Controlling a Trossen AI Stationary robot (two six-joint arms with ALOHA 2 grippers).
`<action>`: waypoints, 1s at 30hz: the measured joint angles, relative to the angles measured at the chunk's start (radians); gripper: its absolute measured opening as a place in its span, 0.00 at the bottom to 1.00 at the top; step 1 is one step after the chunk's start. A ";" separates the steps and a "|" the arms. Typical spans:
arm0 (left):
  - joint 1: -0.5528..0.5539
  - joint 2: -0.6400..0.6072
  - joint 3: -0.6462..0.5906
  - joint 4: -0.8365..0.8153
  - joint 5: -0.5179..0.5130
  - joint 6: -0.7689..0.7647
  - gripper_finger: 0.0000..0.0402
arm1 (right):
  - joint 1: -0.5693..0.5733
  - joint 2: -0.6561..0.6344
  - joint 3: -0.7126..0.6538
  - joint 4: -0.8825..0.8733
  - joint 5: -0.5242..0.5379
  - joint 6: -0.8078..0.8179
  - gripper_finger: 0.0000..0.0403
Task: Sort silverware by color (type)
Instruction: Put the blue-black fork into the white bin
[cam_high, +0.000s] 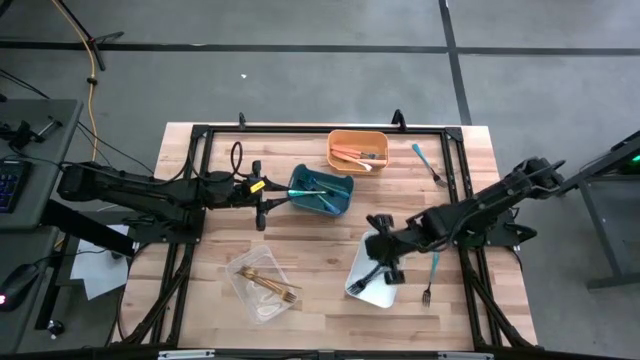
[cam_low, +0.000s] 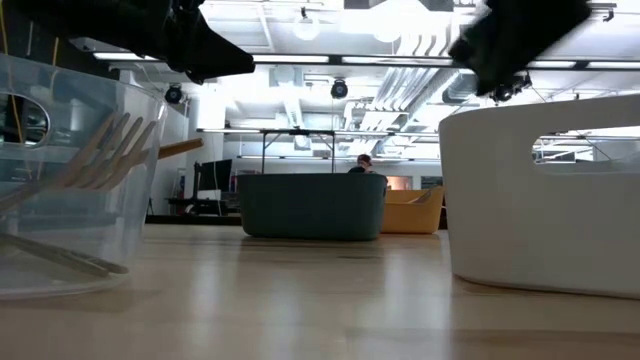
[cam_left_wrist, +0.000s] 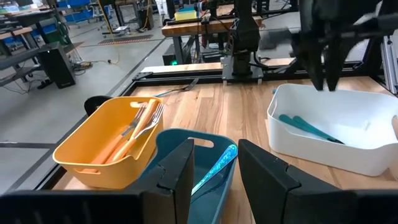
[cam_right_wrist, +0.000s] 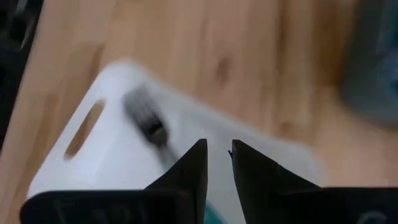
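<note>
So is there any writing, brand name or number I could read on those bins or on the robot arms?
None can be read.
White bin, teal bin, orange bin, clear bin: no print shows.
Yellow tag on the left arm: too small to read.

A fork (cam_right_wrist: 146, 124) in the white bin (cam_right_wrist: 93, 155) shows only as a blur in the right wrist view, its handle hidden behind the right gripper (cam_right_wrist: 217, 163). In the low view, the clear bin (cam_low: 60, 180) and white bin are cut off by the edges, both arms reduced to dark shapes at the top.
</note>
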 joint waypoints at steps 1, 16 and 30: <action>0.000 0.000 0.000 0.000 0.000 0.000 0.29 | -0.009 0.000 0.024 -0.014 0.024 0.003 0.17; 0.000 0.000 0.000 -0.001 0.020 -0.078 0.29 | -0.220 -0.001 0.114 -0.178 0.306 -0.006 0.21; 0.000 0.000 0.000 -0.006 0.023 -0.078 0.29 | -0.248 -0.116 -0.123 -0.343 0.501 0.325 0.48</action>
